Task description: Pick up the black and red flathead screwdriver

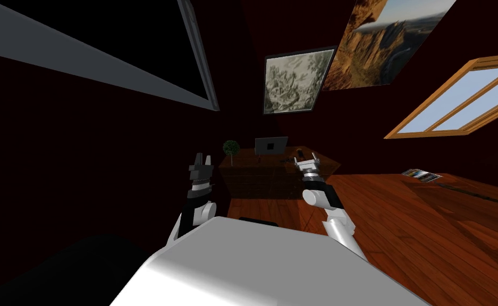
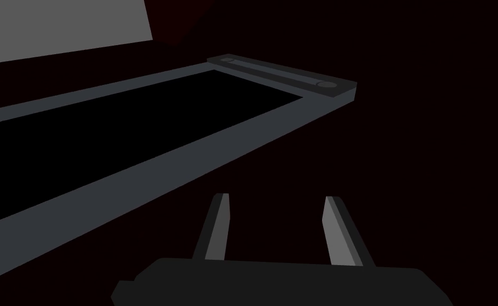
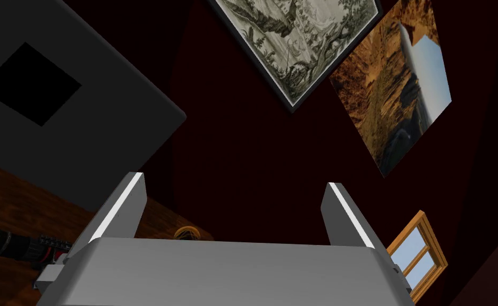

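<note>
The screwdriver lies on the brown wooden desk, its black and red handle showing beside my right gripper's body; its blade is hidden behind that body. My right gripper is open with nothing between its fingers and hangs over the desk's right part. It is apart from the screwdriver. My left gripper is raised left of the desk, open and empty.
A grey laptop stands at the back of the desk and looms close to my right gripper. A small potted plant marks the desk's left corner. Wooden floor spreads to the right.
</note>
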